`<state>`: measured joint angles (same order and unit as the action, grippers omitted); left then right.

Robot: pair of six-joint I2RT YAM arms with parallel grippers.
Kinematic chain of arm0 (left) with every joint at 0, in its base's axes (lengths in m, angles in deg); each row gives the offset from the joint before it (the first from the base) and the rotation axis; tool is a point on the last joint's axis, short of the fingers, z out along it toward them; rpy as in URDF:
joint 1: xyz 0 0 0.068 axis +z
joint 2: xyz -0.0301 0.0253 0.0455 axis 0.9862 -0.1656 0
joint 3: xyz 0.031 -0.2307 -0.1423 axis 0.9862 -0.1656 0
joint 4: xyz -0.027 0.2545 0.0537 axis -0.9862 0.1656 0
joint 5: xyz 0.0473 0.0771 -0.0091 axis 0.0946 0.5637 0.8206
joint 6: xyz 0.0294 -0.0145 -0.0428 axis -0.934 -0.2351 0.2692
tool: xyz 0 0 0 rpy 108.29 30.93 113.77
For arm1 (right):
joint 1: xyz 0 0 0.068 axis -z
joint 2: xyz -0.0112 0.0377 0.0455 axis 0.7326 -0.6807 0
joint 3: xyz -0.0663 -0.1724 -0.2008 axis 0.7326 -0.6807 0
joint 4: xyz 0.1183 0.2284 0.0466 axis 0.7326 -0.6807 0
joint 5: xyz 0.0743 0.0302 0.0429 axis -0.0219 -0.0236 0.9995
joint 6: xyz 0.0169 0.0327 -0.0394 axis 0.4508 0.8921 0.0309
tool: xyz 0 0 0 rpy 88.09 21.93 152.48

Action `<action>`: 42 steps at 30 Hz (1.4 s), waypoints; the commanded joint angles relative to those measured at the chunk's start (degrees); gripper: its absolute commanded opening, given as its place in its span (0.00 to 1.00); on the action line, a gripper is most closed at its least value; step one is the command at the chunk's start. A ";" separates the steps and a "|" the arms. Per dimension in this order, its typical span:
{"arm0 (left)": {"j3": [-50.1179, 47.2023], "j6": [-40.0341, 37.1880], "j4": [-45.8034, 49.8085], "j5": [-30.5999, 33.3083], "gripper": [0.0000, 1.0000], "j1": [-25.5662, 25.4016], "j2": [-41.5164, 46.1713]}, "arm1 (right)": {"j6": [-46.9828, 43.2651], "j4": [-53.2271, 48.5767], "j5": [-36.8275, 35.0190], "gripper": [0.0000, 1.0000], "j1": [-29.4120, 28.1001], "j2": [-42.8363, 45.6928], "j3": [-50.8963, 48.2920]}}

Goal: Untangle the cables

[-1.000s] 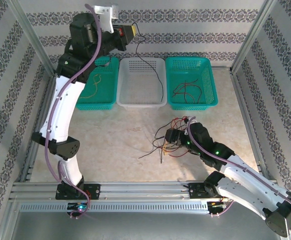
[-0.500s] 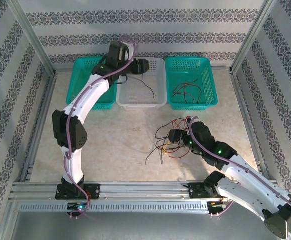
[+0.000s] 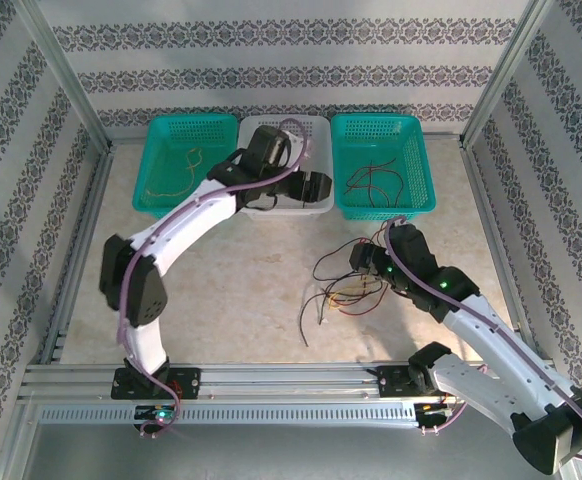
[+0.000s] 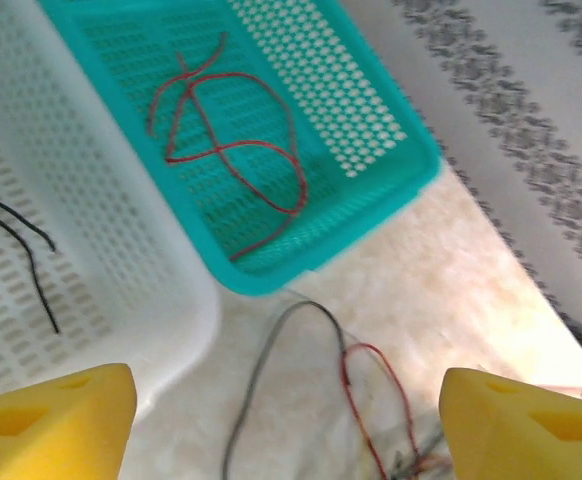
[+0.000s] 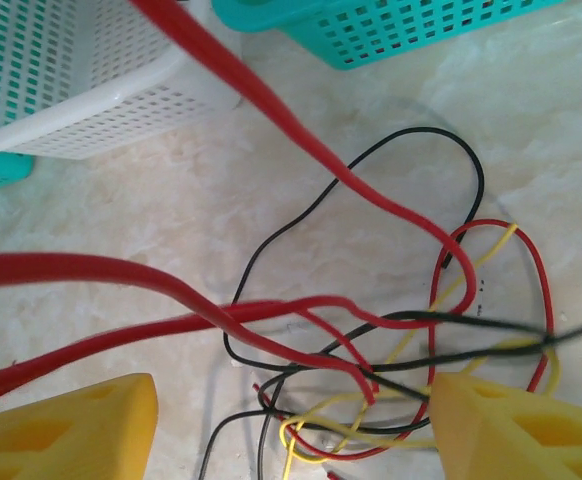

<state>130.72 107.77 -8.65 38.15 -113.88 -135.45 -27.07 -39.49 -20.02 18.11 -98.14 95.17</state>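
Top external: my left gripper [image 3: 321, 188] is swinging down from high above the baskets and is now passing over the front of the white basket [image 3: 319, 140], heading toward the tangle [image 3: 346, 285]. In the left wrist view its pads are standing wide apart with nothing between them. The black cable [image 4: 26, 245] it was dangling a second ago is lying in the white basket, up-left of the pads. So one strand is sorted. My right gripper [image 5: 291, 420] is hanging spread-jawed just over the tangle. Red strands are crossing ahead of it, none pinched. Red, black and yellow strands are still waiting.
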 commanded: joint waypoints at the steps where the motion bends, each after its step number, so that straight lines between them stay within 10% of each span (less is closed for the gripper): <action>1: -8.27 1.87 -3.54 0.17 0.76 0.19 9.27 | -2.11 -2.38 0.74 0.69 1.10 0.14 2.10; 5: -22.69 4.83 -9.22 -2.29 0.75 -0.77 20.04 | -3.06 1.26 5.44 0.51 1.88 1.59 1.49; 15: -49.00 10.79 -29.52 -9.01 0.78 -3.38 38.91 | -5.52 12.16 14.18 0.50 -5.66 2.33 3.77; 31: -50.81 20.89 -55.87 -16.24 0.84 -6.41 36.02 | -7.73 12.48 13.88 0.52 -16.68 -2.21 11.57; 42: -50.41 16.87 -48.28 -14.04 0.80 -6.35 38.01 | -8.80 5.89 11.09 0.65 -18.93 -8.77 14.62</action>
<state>80.23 125.76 -56.54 24.21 -119.54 -98.14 -34.46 -29.28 -6.34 -0.08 -104.48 106.29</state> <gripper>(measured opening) 0.803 0.632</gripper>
